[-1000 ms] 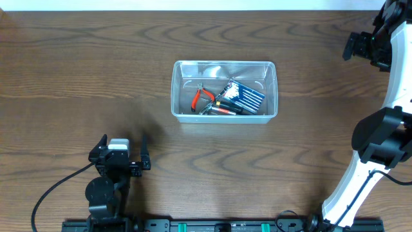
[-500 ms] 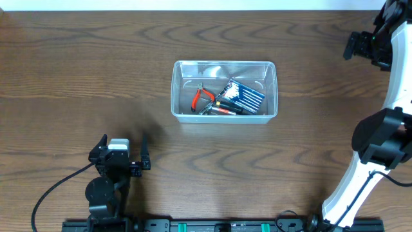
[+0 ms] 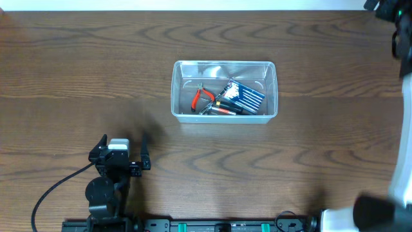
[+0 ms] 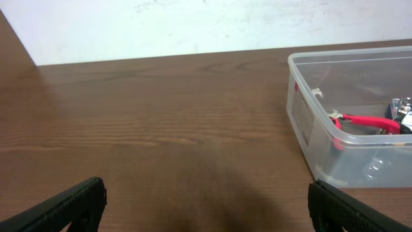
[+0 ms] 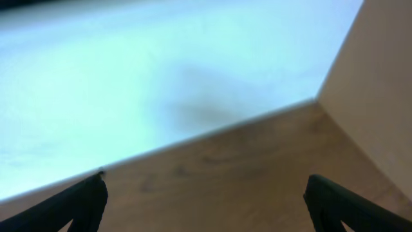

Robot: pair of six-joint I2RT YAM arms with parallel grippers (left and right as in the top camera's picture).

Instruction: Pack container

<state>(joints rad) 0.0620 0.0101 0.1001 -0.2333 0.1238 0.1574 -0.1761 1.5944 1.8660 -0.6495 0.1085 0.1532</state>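
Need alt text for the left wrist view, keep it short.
A clear plastic container sits at frame right on a wood table, red-handled pliers visible inside. The left tool is open, fingertips at the bottom corners, nothing between them; a white wall runs behind.

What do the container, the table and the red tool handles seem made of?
The container: clear glossy plastic, since the red handles show through its wall. The table: dark wood or wood-look laminate, with visible grain and a dull sheen. The handles themselves: probably plastic or rubber sleeves, too small to be sure.
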